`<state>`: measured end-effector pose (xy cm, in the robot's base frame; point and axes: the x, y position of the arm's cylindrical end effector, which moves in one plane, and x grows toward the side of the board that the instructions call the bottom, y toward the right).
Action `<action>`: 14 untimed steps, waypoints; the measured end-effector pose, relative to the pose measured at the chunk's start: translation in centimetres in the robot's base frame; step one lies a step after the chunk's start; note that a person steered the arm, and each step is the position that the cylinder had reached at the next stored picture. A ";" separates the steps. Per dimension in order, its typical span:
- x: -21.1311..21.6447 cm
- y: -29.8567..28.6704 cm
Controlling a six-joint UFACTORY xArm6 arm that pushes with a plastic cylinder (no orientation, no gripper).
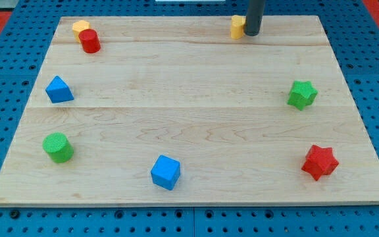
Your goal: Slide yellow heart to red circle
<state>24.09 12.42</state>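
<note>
The red circle (89, 41) is a short red cylinder near the board's top left corner. A yellow block (79, 27) sits touching it on its upper left. A second yellow block (237, 26) lies at the top edge, right of centre. I cannot tell which of the two yellow blocks is the heart. My tip (251, 33) rests against the right side of the second yellow block and hides part of it. The dark rod rises out of the view's top.
A blue triangle (58, 89) lies at the left, a green circle (58, 147) at the lower left, and a blue cube (166, 172) at bottom centre. A green star (302, 94) and a red star (320, 162) lie at the right. The wooden board (196, 118) ends just above the yellow blocks.
</note>
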 end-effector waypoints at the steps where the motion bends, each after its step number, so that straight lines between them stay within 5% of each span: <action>1: 0.0 -0.6; 3: -0.2 -1.5; 5: -4.7 2.3; 8: -1.0 -1.8; 11: -4.7 -3.0; 14: -1.6 -7.1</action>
<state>22.46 5.27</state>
